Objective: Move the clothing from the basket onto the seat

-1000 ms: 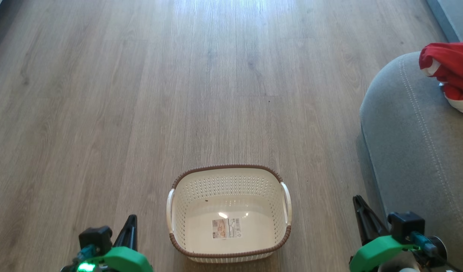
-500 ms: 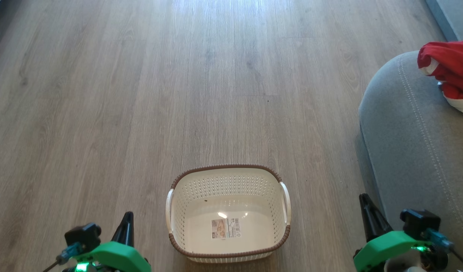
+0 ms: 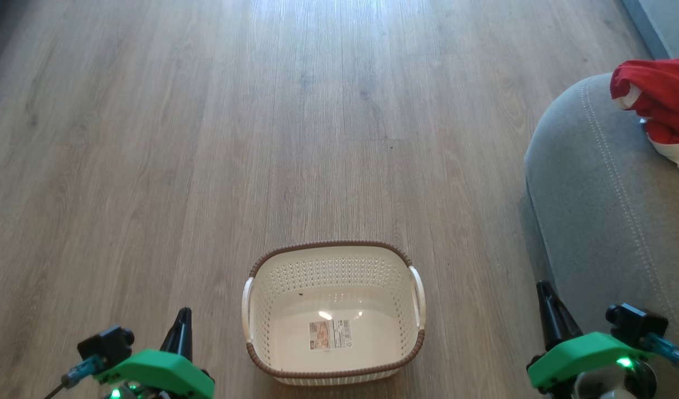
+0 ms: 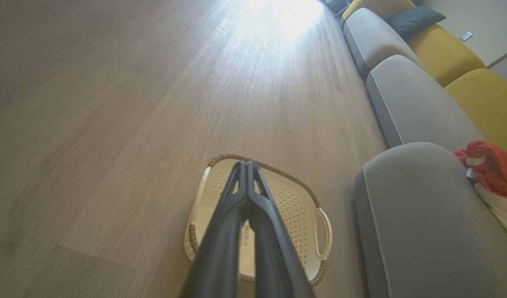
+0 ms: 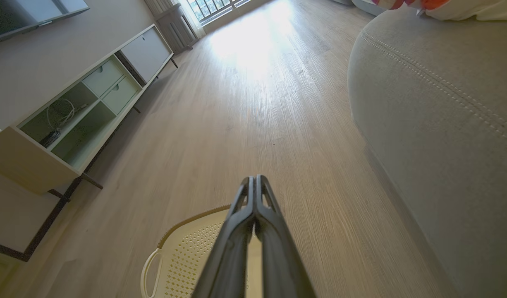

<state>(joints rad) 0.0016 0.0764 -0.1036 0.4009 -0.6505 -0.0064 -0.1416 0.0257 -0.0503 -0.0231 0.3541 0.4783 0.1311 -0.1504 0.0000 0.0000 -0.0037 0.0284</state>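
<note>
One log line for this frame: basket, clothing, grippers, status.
basket: empty, on floor | clothing: on seat | left gripper: shut, empty | right gripper: shut, empty | task: looks done

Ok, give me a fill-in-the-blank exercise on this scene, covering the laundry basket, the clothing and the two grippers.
1. The cream laundry basket on the wooden floor holds ____ clothing.
2. The clothing, white and ____, lies on the grey seat.
3. The left gripper and the right gripper are both ____, holding nothing.

Missing words: no; red; shut.
</note>
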